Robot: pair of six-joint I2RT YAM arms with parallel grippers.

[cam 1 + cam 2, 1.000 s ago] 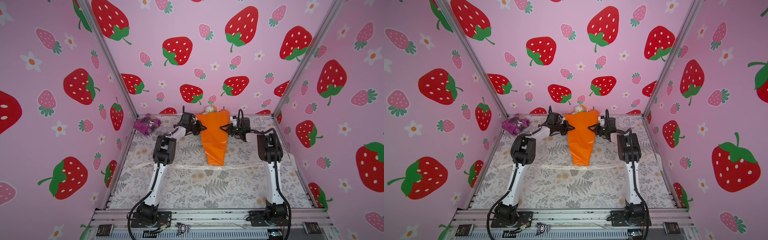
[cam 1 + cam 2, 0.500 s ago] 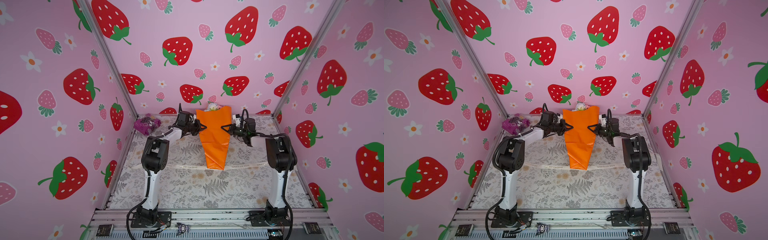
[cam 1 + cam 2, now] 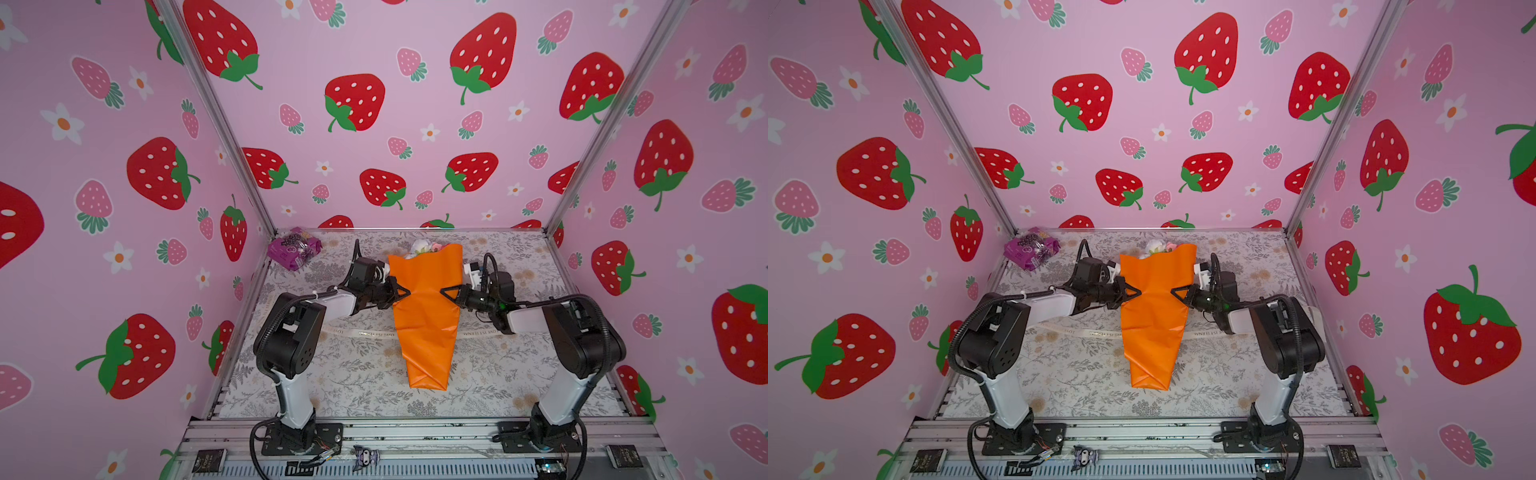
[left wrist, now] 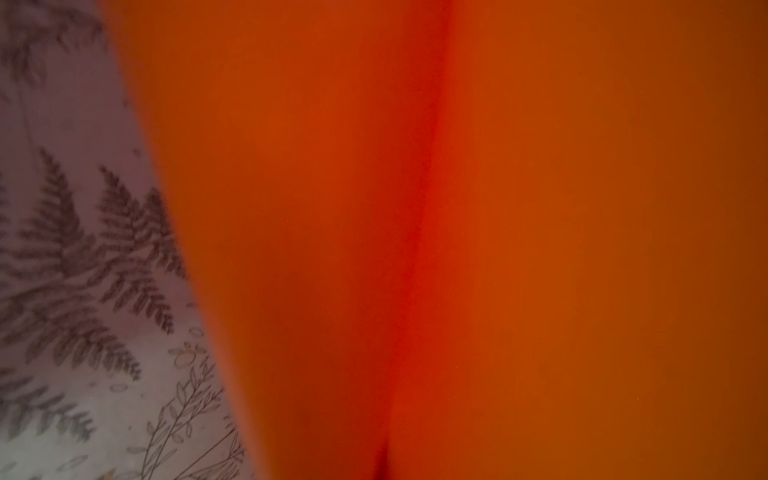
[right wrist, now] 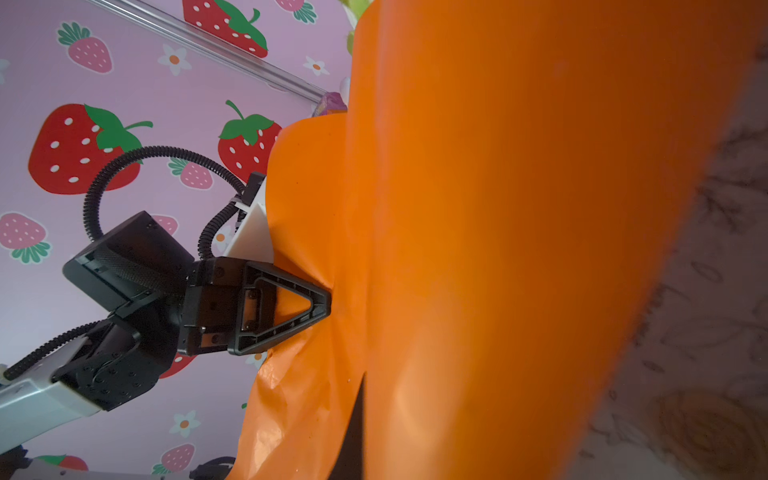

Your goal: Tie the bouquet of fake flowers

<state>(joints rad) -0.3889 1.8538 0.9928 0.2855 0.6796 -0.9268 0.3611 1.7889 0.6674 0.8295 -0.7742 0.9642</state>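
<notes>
The bouquet of fake flowers [image 3: 424,316] [image 3: 1152,320] is a long cone of orange wrapping paper. White and pink blooms [image 3: 424,247] peek out at its far end. My left gripper [image 3: 405,292] [image 3: 1136,292] is shut on the paper's left edge; the right wrist view shows that gripper [image 5: 328,299] pinching a fold. My right gripper [image 3: 444,291] [image 3: 1175,292] is shut on the right edge. Orange paper [image 4: 457,228] [image 5: 519,208] fills both wrist views and hides each camera's own jaws. I cannot tell whether the cone's narrow near end touches the table.
A white printed ribbon [image 3: 365,333] [image 3: 1092,333] lies flat across the fern-patterned table [image 3: 332,374], passing under the cone. A crinkly purple packet [image 3: 294,248] [image 3: 1030,248] sits in the far left corner. Pink strawberry walls close in three sides.
Both grippers have carried the bouquet from the back wall toward the front, over the ribbon. Both elbows have swung outward and up. The right gripper closed the last bit.
</notes>
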